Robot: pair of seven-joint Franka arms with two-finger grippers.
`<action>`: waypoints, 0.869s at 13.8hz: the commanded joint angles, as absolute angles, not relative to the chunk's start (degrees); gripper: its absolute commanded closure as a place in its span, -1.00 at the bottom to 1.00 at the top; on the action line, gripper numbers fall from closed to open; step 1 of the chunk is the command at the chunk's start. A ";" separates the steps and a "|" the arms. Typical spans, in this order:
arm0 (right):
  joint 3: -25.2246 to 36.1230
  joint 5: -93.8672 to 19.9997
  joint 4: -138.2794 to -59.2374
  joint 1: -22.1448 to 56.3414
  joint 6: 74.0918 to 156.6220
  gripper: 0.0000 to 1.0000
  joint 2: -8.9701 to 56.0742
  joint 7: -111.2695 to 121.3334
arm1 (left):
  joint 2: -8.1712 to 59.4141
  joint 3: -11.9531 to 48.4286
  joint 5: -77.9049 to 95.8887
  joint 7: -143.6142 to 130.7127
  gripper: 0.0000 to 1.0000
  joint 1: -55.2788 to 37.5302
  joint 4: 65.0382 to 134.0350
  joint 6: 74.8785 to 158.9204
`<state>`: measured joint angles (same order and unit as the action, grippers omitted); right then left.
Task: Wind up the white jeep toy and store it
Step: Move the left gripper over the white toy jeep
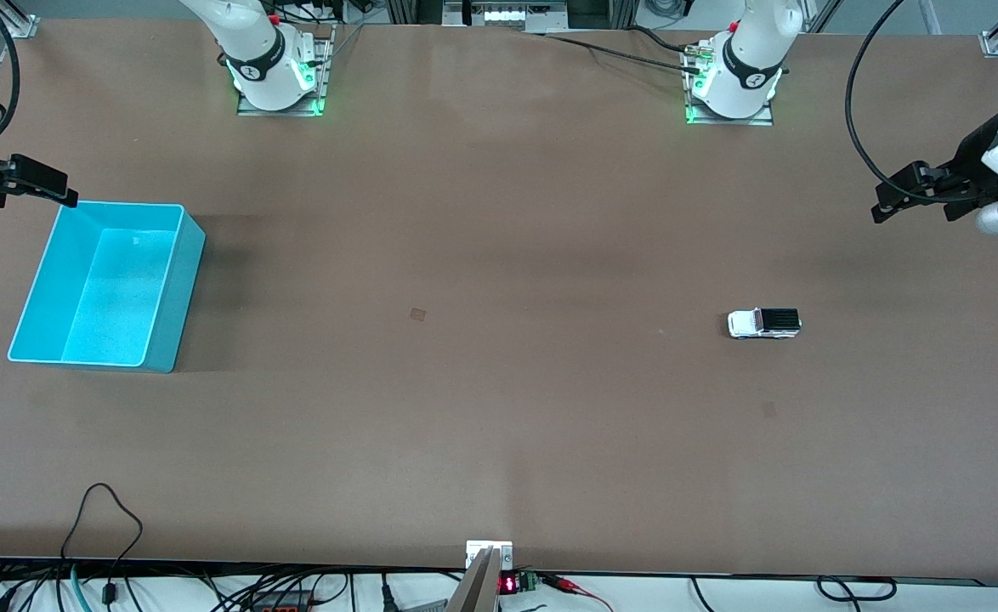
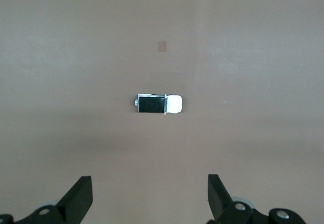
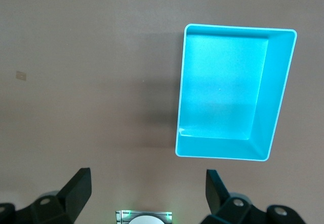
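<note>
Two grippers wide open, both empty. Left gripper hangs high over the left arm's end of the table, fingers spread. Right gripper hangs by a corner of the teal bin. White jeep toy sits upright on bare tabletop, toward the left arm's end, well apart from the bin.

The surface is looking like matt brown board, smooth and giving back only soft patches of light. The teal bin at the left of the frame is looking like smooth moulded plastic, its inner floor shining faintly. The white jeep toy, right of centre, is showing glossy white plastic with a black ribbed roof panel. Both arm bases along the top are wearing glossy white shells.
</note>
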<state>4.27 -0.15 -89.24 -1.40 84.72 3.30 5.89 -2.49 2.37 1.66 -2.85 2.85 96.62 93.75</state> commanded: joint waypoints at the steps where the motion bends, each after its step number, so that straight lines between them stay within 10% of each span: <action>1: 4.04 0.26 -90.53 -1.41 85.34 -1.00 2.11 5.01 | -4.48 2.11 2.29 -1.32 -1.00 2.99 98.78 93.51; 12: 4.04 0.26 -90.53 -1.41 85.25 -1.00 2.11 5.01 | 6.04 2.11 2.29 -0.53 -1.00 2.99 99.14 98.77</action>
